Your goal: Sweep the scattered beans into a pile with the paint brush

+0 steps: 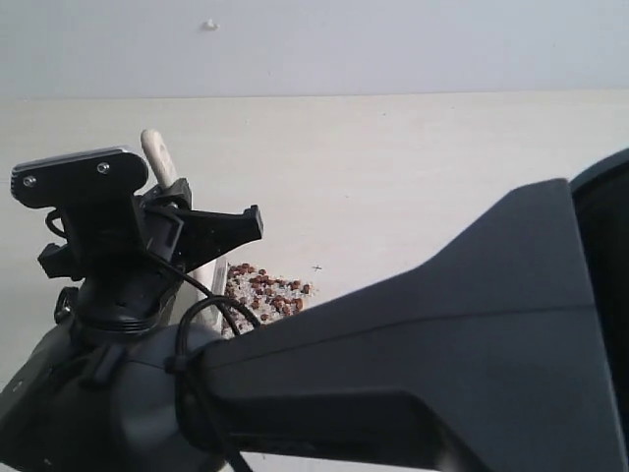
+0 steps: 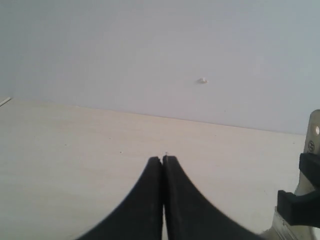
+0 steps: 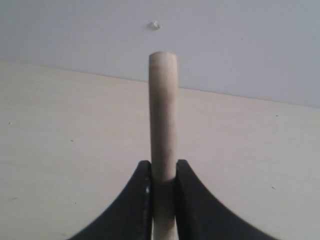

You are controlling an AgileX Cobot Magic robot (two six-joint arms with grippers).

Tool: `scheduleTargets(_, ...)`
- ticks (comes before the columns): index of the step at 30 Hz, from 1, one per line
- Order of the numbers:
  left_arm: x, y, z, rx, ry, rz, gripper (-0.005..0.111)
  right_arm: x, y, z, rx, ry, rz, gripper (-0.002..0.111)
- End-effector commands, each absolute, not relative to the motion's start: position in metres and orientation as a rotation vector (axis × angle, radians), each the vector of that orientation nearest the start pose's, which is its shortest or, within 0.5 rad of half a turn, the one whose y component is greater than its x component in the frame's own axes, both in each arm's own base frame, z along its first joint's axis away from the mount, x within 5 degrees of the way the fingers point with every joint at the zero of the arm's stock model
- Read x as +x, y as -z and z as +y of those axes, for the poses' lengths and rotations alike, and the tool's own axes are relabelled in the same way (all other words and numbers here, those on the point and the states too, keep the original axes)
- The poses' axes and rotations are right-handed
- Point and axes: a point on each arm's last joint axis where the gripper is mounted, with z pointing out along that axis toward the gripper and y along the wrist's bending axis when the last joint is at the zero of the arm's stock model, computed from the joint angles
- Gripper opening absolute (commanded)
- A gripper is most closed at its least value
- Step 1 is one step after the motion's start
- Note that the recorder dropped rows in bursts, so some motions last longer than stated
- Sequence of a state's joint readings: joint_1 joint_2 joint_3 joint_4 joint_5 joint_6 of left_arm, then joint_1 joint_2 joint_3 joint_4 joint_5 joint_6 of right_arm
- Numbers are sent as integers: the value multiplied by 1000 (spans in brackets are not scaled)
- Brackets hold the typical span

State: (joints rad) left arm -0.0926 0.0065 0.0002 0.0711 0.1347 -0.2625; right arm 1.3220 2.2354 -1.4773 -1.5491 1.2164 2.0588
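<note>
I find no writing I can read. The brush's wooden handle, at the edge of my left wrist view, carries a small round stamp that is too blurred to make out. A tiny dark cross mark [image 1: 316,267] sits on the pale wooden table [image 1: 442,167].

Much is hidden. In the exterior view my own dark right arm [image 1: 442,324] fills the foreground and covers the near part of the table. The brush's bristles are somewhere behind it, and the near edge of the heap is cut off. I cannot tell what the small white speck [image 1: 209,25] on the grey wall is.

My right gripper [image 3: 163,166] is narrow. Its two black jaws are clamped on the pale wooden handle of the wide flat paint brush [image 3: 163,110], which stands upright between them with its rounded end above. My left gripper [image 2: 163,160] holds nothing, its jaws pressed together over the table. It hangs near the brush.

The tiny round reddish-brown beans [image 1: 257,280], mixed with white grains, lie gathered in a small pile [image 1: 277,297] on the table. The pile is just beside the brush's lower end. In the exterior view it is below my right gripper and to its right.
</note>
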Motion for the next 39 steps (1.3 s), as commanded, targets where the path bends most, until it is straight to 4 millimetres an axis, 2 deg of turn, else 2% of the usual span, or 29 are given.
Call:
scheduleTargets(1,56,-201,-4,-92,212,1619,0,193,-190,400,-153,53,1776,0)
scheduleTargets(9,56,-201,-4,-92,212,1619,0,182,-220,418,-532,-131,1800,0)
scheduleTargets(13,56,-201,-4,-92,212,1619,0,178,-240,417,-707,-101,1734,0)
scheduleTargets(15,56,-201,-4,-92,212,1619,0,179,-249,409,-842,-68,1702,0)
scheduleTargets(16,56,-201,-4,-92,212,1619,0,179,-251,406,-918,-107,1709,0)
scheduleTargets(19,56,-201,-4,-92,212,1619,0,185,-256,384,-1085,-357,1748,0)
scheduleTargets(23,56,-201,-4,-92,212,1619,0,195,-264,346,-1194,-693,1712,0)
scheduleTargets(25,56,-201,-4,-92,212,1619,0,199,-263,327,-1205,-803,1716,0)
scheduleTargets(28,56,-201,-4,-92,212,1619,0,201,-253,310,-1224,-866,1728,0)
scheduleTargets(34,56,-201,-4,-92,212,1619,0,191,-226,301,-1292,-927,1647,0)
scheduleTargets(39,56,-201,-4,-92,212,1619,0,192,-209,296,-1229,-898,1651,0)
